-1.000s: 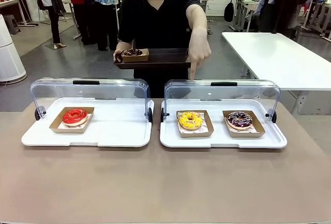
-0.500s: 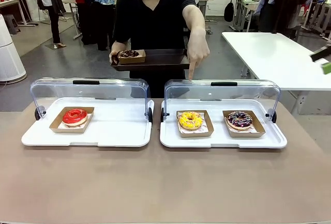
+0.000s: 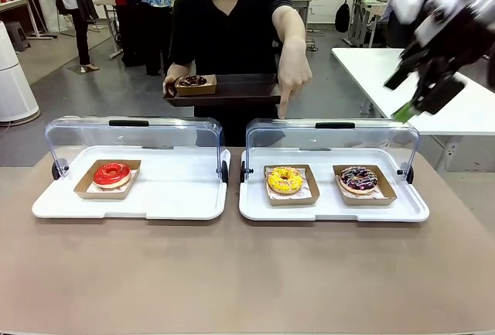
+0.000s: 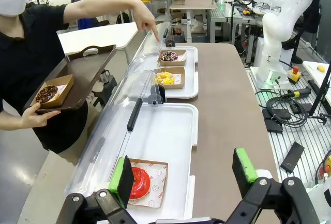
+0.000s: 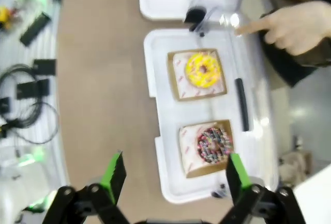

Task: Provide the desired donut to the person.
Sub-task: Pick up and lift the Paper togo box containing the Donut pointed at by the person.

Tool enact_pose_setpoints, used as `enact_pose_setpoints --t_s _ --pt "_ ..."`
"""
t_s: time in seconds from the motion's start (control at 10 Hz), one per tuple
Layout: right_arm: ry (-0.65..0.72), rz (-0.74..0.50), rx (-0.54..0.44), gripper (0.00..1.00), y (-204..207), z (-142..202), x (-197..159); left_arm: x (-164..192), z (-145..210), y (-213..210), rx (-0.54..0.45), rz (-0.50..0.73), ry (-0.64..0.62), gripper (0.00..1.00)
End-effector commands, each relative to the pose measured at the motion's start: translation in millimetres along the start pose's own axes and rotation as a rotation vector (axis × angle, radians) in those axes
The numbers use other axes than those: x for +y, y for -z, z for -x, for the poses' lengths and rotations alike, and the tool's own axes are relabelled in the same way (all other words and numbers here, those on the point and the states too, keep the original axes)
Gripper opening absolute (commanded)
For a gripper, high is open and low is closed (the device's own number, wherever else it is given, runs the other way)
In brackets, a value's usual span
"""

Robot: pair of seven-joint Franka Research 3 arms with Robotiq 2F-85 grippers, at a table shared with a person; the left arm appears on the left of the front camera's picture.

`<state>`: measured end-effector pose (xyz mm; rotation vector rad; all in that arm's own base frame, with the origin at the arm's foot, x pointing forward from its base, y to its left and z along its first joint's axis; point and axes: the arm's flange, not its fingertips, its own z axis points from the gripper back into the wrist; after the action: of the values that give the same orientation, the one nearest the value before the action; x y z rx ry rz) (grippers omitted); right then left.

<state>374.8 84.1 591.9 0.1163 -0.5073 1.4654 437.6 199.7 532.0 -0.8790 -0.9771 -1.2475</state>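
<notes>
The person (image 3: 232, 18) stands at the far side and points a finger (image 3: 283, 109) down over the yellow donut (image 3: 285, 180) in the right white tray (image 3: 325, 210). A sprinkled chocolate donut (image 3: 358, 179) sits beside it, and a red donut (image 3: 112, 173) lies in the left white tray (image 3: 178, 196). The person's other hand holds a dark tray (image 3: 240, 87) carrying a chocolate donut (image 3: 192, 81). My right gripper (image 3: 418, 91) hangs open, high above the right tray's far right end, looking down on both donuts (image 5: 203, 70). My left gripper (image 4: 182, 175) is open off to the left, facing across the trays.
Both trays' clear lids (image 3: 131, 138) stand open at their far sides. A white table (image 3: 418, 80) is at the back right, with bystanders farther off. Cables and gear (image 4: 289, 115) lie on the robot's side. The brown table's near half (image 3: 247, 281) is bare.
My right arm has swung in from the upper right edge to above the right tray's far end. The person keeps pointing at the yellow donut and has shifted slightly left.
</notes>
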Motion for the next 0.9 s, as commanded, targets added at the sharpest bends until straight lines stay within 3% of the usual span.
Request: enact_pose_setpoints --t_s 0.0,0.2,0.4,0.8 --pt "0.043 -0.076 0.121 1.0 42 -1 -15 0 -1 -2 0.003 -0.009 -0.002 1.0" --pt "0.058 -0.133 0.19 1.0 87 -6 -16 0 -1 -2 0.003 -0.009 -0.002 1.0" --pt "0.056 -0.18 0.178 1.0 116 -13 -11 0 -1 -2 0.003 -0.009 -0.002 1.0" --pt "0.038 -0.203 0.186 1.0 125 -12 -7 0 -1 -2 0.003 -0.009 -0.002 1.0"
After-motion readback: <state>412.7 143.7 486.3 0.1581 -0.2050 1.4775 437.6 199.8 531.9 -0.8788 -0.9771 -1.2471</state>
